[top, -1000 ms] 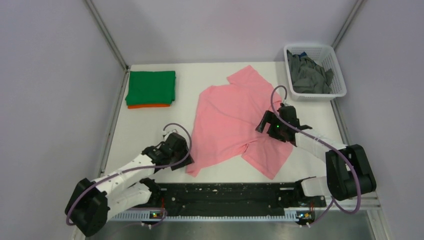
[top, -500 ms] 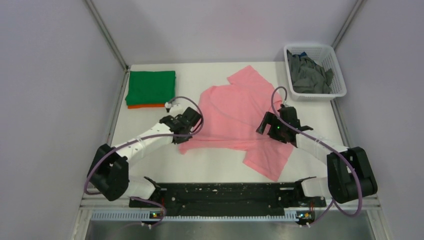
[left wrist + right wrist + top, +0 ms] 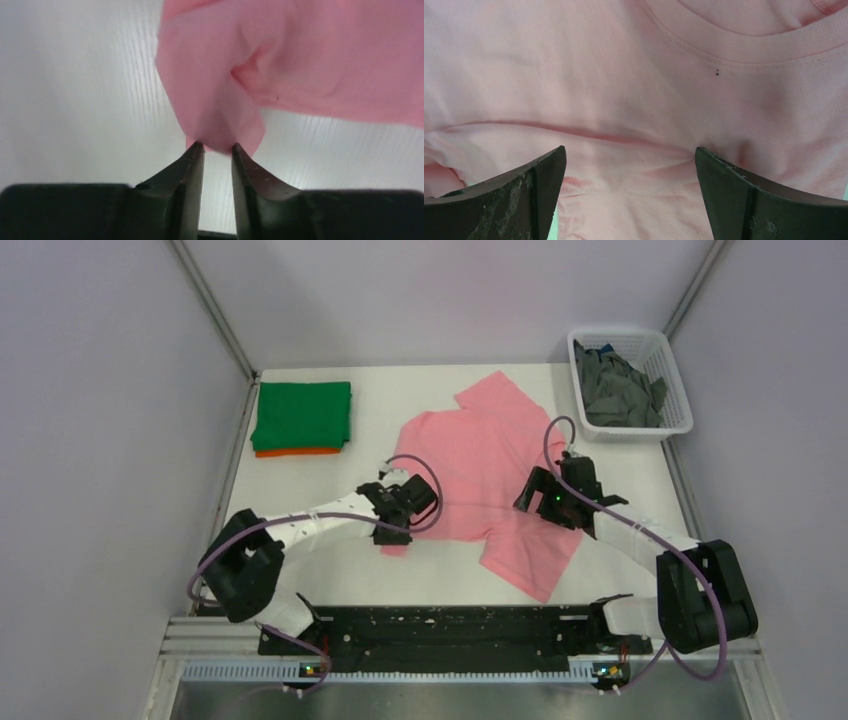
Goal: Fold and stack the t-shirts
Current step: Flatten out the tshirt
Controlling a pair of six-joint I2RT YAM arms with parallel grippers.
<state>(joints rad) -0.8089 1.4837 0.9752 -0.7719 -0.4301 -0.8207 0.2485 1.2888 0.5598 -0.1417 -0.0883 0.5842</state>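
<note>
White table [image 3: 440,578] is lying under both arms: left gripper [image 3: 217,146] is standing narrowly parted, a fold of the pink t-shirt [image 3: 470,455] at its tips, hold unclear, right gripper [image 3: 630,150] is hovering wide and empty below the collar [image 3: 744,50], so I judge the folded edge is needing laying flat and square before backing off.

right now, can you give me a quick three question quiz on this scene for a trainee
1. True or false: the green shirt lies folded on top of the orange shirt.
2. Where are the grey shirts?
A. in the basket
B. spread flat beside the green shirt
C. under the left arm
3. Fill the gap: the right fingers stand ____ over the pink shirt, holding nothing.

Key: 1 true; 2 A; 3 open
</note>
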